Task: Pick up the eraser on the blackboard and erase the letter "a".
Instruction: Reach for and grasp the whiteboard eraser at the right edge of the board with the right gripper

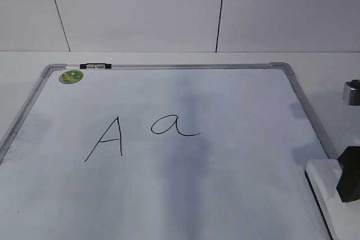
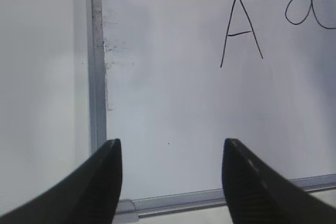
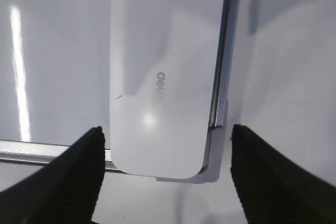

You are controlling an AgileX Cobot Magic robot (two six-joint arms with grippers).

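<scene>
The blackboard (image 1: 225, 195) is a white board with a silver frame, lying flat. The letter "a" (image 1: 171, 125) is written in black near its middle, right of a capital "A" (image 1: 107, 139); both also show in the left wrist view, "a" (image 2: 307, 10) at the top right. The white eraser (image 3: 163, 72) lies on the board's near right corner, also seen in the exterior view (image 1: 323, 181). My right gripper (image 3: 167, 145) is open above the eraser's near end, a finger on each side, not touching. My left gripper (image 2: 170, 153) is open and empty over the board's near left corner.
A green round sticker (image 1: 71, 76) and a black clip (image 1: 95, 67) sit at the board's far left corner. The board's silver frame (image 2: 96, 66) runs along the left edge. A white tiled wall (image 1: 169, 9) stands behind the table.
</scene>
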